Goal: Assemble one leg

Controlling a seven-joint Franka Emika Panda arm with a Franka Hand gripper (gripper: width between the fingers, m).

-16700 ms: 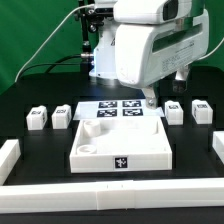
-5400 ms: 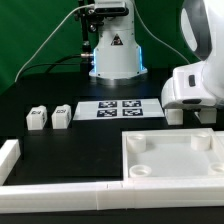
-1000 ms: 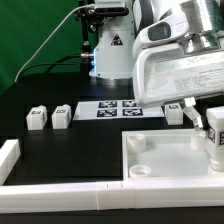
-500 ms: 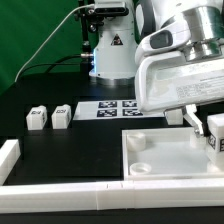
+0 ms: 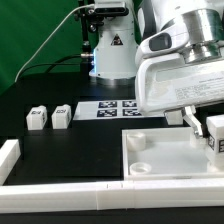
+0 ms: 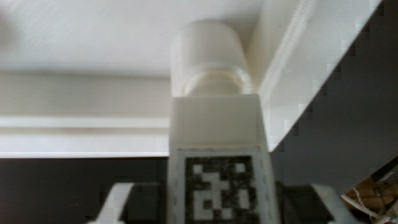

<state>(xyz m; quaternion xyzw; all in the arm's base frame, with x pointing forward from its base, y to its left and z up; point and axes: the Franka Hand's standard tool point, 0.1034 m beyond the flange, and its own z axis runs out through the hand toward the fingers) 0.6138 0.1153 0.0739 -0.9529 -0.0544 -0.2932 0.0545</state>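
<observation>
My gripper (image 5: 207, 131) is shut on a leg (image 5: 215, 136), a stubby white block with a black-and-white tag. It holds the leg upright over the right edge of the large white panel (image 5: 165, 160). In the wrist view the leg (image 6: 215, 130) runs between the fingers (image 6: 128, 200), tag towards the camera, its rounded end pointing at the panel (image 6: 89, 110) below. Whether the leg touches the panel cannot be told. Two more legs (image 5: 38, 118) (image 5: 62, 115) sit on the black table at the exterior view's left.
The marker board (image 5: 112, 108) lies at the table's middle back. A long white border bar (image 5: 100, 190) runs along the front and another (image 5: 8, 155) stands at the left. The arm's base (image 5: 112, 50) is behind.
The panel has gone from the table's middle to the right. The gripper has taken hold of a leg, and in the last second has lowered it a little.
</observation>
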